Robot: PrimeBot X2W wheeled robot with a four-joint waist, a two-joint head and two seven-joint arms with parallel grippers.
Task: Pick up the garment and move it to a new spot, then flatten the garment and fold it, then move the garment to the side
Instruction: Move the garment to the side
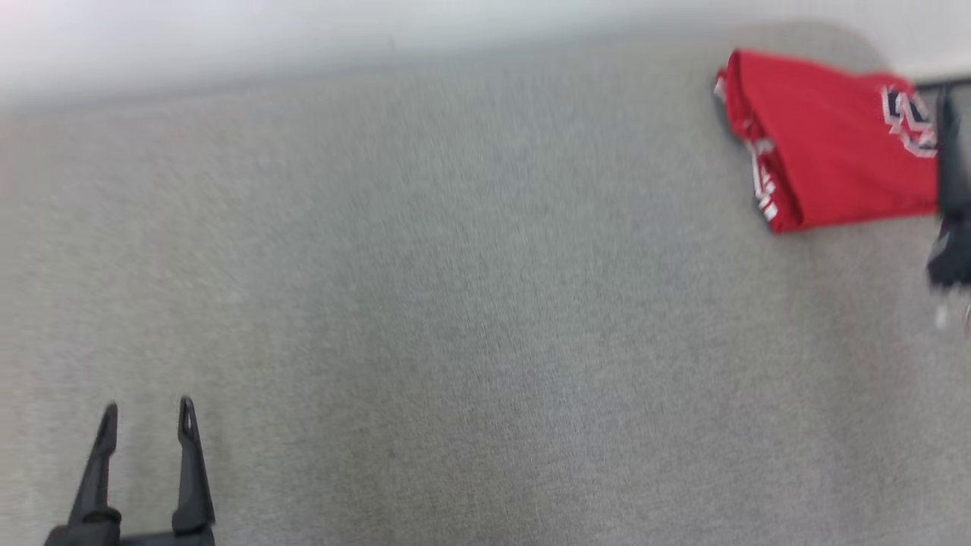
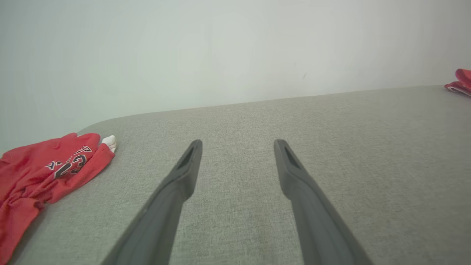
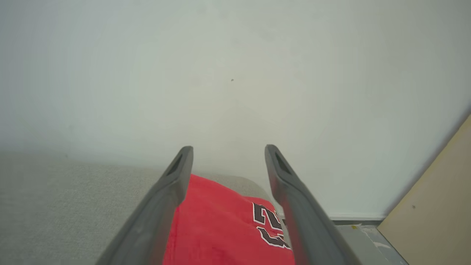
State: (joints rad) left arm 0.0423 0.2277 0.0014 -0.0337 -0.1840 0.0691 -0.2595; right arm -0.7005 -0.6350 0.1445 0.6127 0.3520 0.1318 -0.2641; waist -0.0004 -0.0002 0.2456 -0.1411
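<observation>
garment [image 1: 827,144] on table [image 1: 455,303], far right corner | second garment [image 2: 44,173] apparently at left edge | wall [image 2: 220,55] behind

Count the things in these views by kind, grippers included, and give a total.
Red garments: 2, the folded garment and the crumpled garment
Grippers: 2, the left gripper and the right gripper, both open
Grey surfaces: 1, the grey surface
Total: 5

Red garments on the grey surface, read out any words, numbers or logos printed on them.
"23", likely, tilted: black figures edged white on the crumpled red garment, left wrist view.
Black-and-white print on the folded red garment: partly hidden, unreadable; blurred in the head view.
No other readable text.
</observation>
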